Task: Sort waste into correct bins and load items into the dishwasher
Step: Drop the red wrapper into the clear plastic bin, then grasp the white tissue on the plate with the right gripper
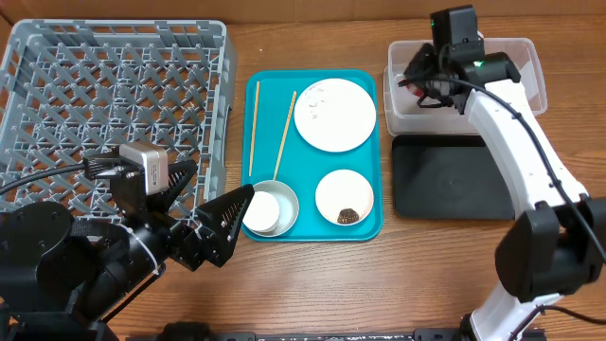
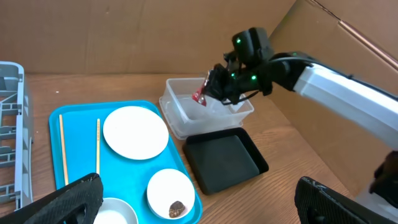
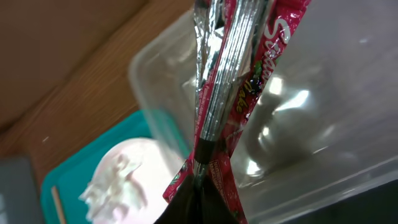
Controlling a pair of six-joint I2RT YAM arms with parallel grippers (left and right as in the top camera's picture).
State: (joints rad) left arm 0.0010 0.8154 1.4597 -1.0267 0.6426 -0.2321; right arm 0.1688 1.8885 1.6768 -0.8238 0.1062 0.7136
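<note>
I have the right fingers pinched on the red wrapper, gripping it at one narrow end. It is creased lengthwise, so its long axis runs straight on from the fingers. The free end points down and away into the clear tub. In the left wrist view the wrapper hangs at a slant over the tub's left end, close to the left wall, with most of the tub stretching off to the right. I cannot tell whether its tip touches the floor.

The black tray lies just near of the tub, edge to edge with it. The teal tray sits just left of both and carries the plate, two chopsticks lying near-to-far, and the bowls. My left fingers are spread wide above the tabletop, between the grey rack and the teal tray's near left corner.
</note>
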